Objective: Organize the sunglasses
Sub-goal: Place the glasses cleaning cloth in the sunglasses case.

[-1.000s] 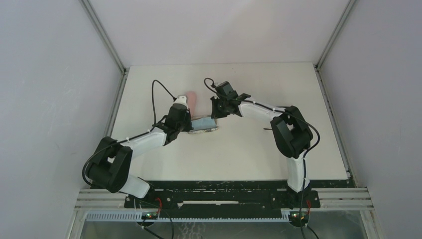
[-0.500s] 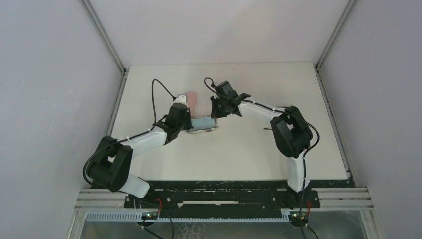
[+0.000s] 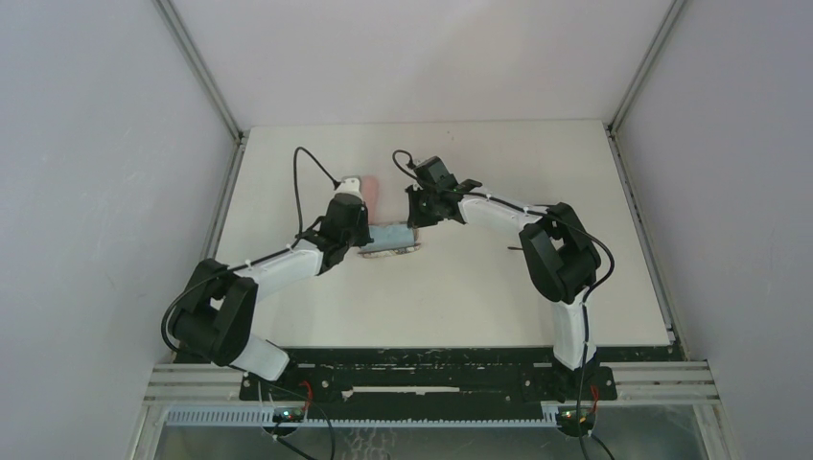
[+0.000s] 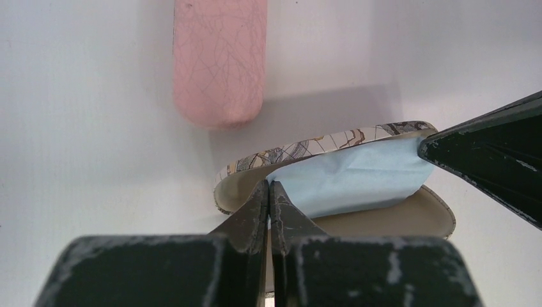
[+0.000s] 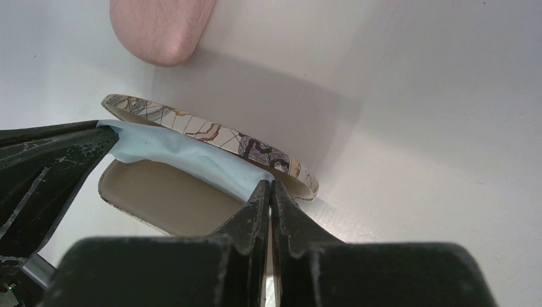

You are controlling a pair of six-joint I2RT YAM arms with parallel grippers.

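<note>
Black fingers of the left tool [image 4: 269, 192] clench one corner of the blue cloth [image 4: 358, 176]. The right tool [image 5: 269, 192] clenches the opposite corner, holding it over the open patterned case [image 4: 396, 217], nearer the surface's [image 3: 479, 287] left edge. Since a second ago the left arm has barely shifted. No sunglasses show; perhaps they lie under the cloth.

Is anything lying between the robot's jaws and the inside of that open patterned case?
Yes: the light-blue cloth spans the open patterned case, pinched at either end by the left gripper and right gripper. No sunglasses show; whether they lie beneath is hidden.
</note>
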